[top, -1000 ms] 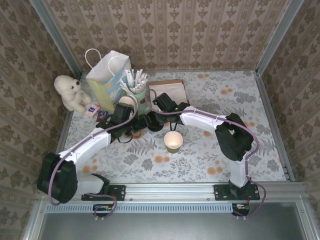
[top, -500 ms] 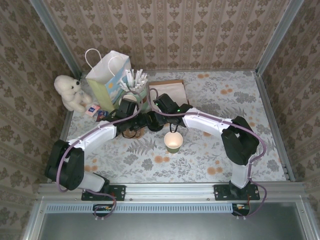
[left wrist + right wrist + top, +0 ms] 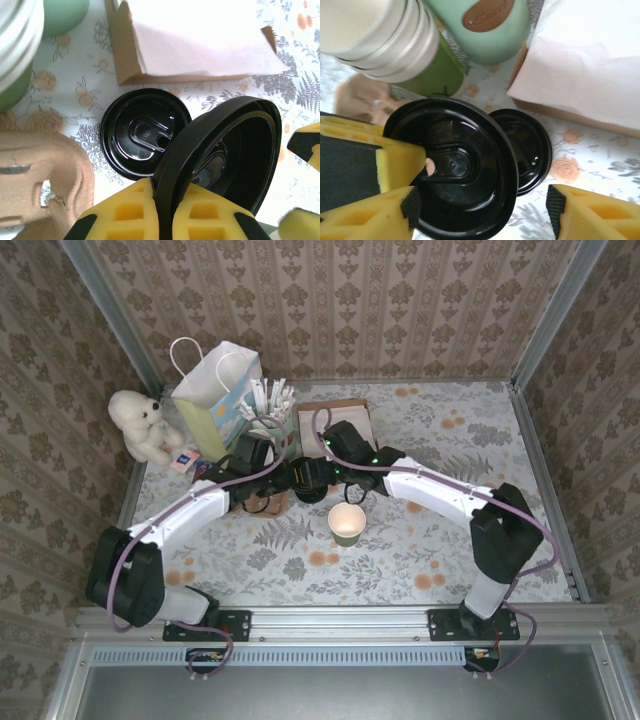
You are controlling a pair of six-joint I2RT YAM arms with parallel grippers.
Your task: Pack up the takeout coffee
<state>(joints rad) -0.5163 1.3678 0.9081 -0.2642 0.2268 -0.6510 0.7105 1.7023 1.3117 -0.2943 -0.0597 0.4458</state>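
Floral tabletop [image 3: 440, 540] bears an open green cup [image 3: 347, 523], seemingly empty.

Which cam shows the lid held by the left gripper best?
Right wrist: the lid faces the camera, nearly whole. Left wrist: tilted, its near rim behind the left gripper. Top external: too small to tell from the dark arms.
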